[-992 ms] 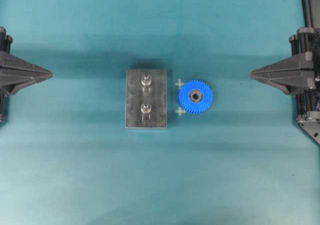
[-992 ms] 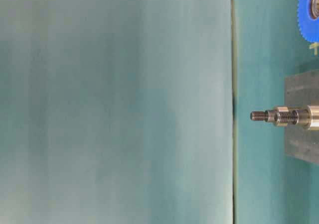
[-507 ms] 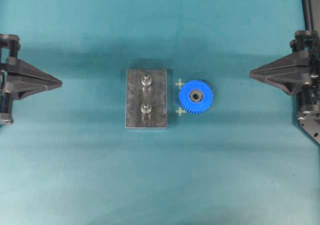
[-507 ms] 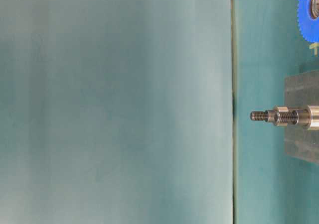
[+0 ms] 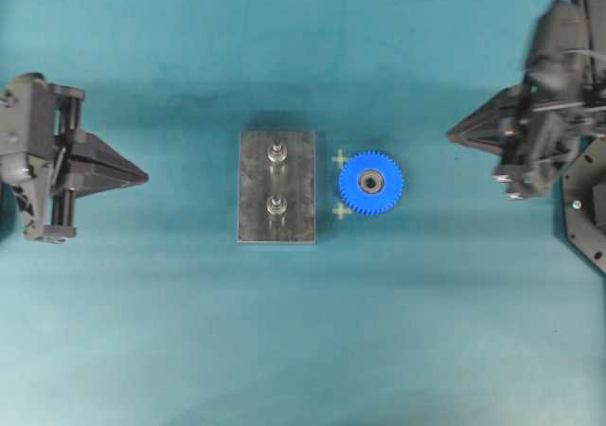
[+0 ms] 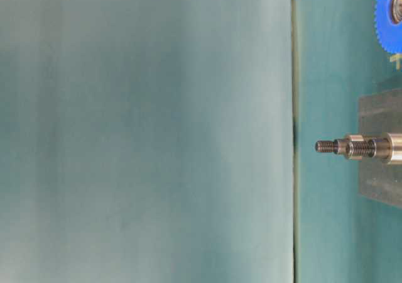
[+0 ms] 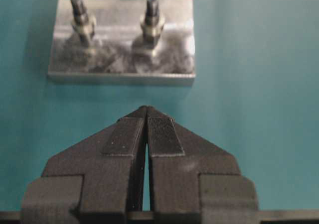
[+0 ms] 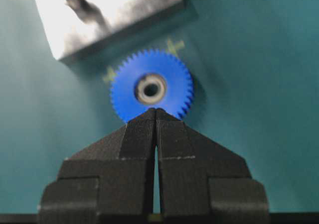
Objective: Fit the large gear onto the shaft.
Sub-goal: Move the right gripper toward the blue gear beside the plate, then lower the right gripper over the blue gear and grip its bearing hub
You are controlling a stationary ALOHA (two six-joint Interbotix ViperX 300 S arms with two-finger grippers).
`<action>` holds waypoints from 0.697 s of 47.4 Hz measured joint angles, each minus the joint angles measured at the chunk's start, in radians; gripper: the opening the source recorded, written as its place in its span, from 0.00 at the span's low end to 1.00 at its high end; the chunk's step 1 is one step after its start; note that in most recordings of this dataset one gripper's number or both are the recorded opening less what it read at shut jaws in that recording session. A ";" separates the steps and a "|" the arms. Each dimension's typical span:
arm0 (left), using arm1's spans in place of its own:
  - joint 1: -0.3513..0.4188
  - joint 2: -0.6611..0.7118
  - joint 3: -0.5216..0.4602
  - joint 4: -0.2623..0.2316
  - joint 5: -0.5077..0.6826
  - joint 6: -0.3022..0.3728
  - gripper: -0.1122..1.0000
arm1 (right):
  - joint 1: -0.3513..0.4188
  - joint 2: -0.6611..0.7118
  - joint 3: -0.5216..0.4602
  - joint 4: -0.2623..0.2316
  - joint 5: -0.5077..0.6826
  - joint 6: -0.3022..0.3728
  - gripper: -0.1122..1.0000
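Large gear (image 5: 371, 183): laid flat on the teal surface (image 5: 303, 331), just beside the right edge of the grey plate as seen from overhead; its dark bearing hub is turned upward; it is touched by neither hand.
Yellow cross marks (image 5: 340, 159): two are seen on the surface, in the gap between gear and plate.
Shaft (image 5: 276, 206): an upright silvery peg with a wider collar, fixed in the plate; nothing is carried on it. Which of the two pegs is meant cannot be told.
Second peg (image 5: 276, 151): set in line with the first on the same plate, likewise bare.
Grey plate (image 5: 256, 189): a dark rectangular block resting on the surface near the middle.
Right hand (image 5: 453, 133): held well apart from the gear, tip pointed toward it; in the wrist view its fingers (image 8: 142, 129) are pressed together, with nothing between them.
Left hand (image 5: 142, 174): held well apart from the plate, tip pointed toward it; its fingers (image 7: 132, 132) are seen closed together and empty.
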 measured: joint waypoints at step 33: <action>0.006 0.078 -0.014 0.000 -0.003 -0.002 0.10 | 0.002 0.515 -0.236 -0.023 0.098 -0.052 0.76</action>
